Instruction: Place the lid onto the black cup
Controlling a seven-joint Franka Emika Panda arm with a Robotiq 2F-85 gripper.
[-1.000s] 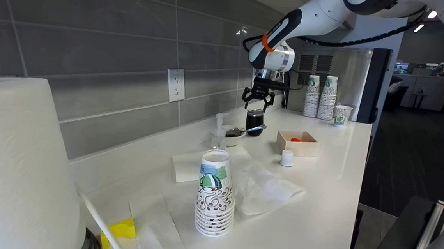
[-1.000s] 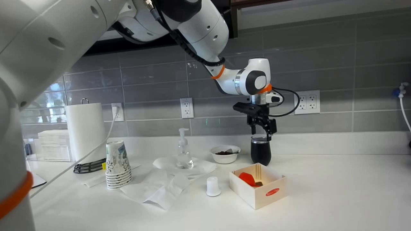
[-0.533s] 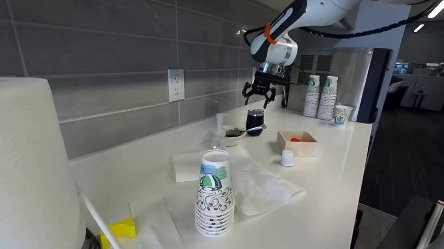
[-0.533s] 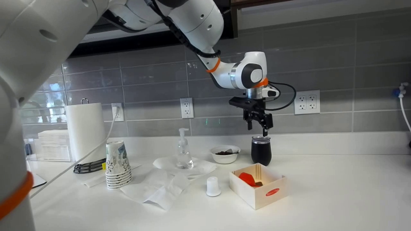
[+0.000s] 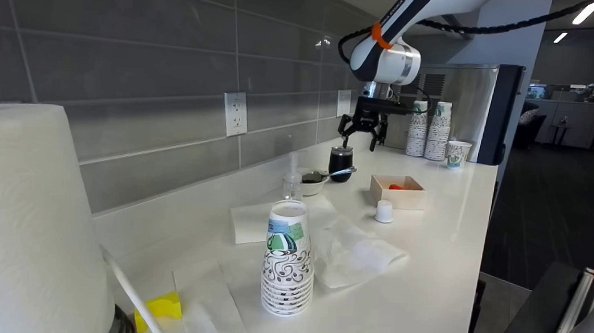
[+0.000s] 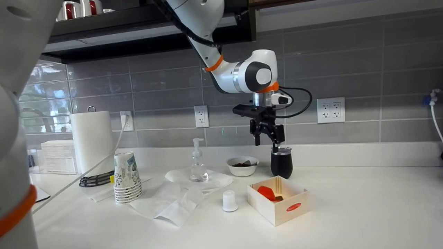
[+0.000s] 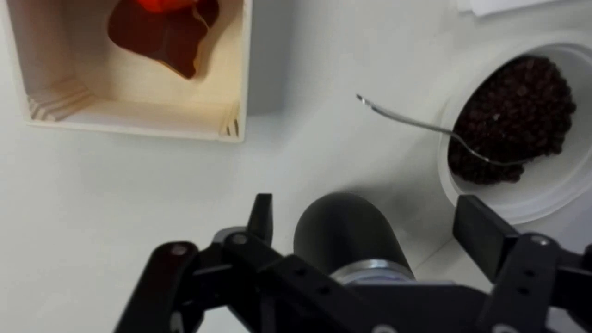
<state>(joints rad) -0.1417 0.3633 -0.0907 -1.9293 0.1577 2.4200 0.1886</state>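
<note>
The short black cup (image 5: 340,164) stands upright near the wall, and both exterior views show it. A clear lid (image 6: 285,149) appears to sit on its silver rim. My gripper (image 6: 266,146) hovers just above the cup's top, off to one side, with its jaws wide apart. In the wrist view, the cup (image 7: 344,231) shows between the spread fingertips of the gripper (image 7: 365,202), touched by neither. The gripper's body hides most of the lid there; only a thin strip of it shows below the steel rim.
A white bowl (image 6: 242,169) of dark beans with a spoon (image 7: 402,119) stands close to the cup. A wooden box (image 6: 290,207) with a red item is in front. Nearby are a white pod (image 6: 229,201), a soap bottle (image 6: 198,169) and a paper cup stack (image 5: 289,260).
My gripper first rose from the cup's rim, then shifted away sideways, rightward in an exterior view and leftward from the opposite angle. Its jaws stayed open, and the cup with its lid stayed put.
</note>
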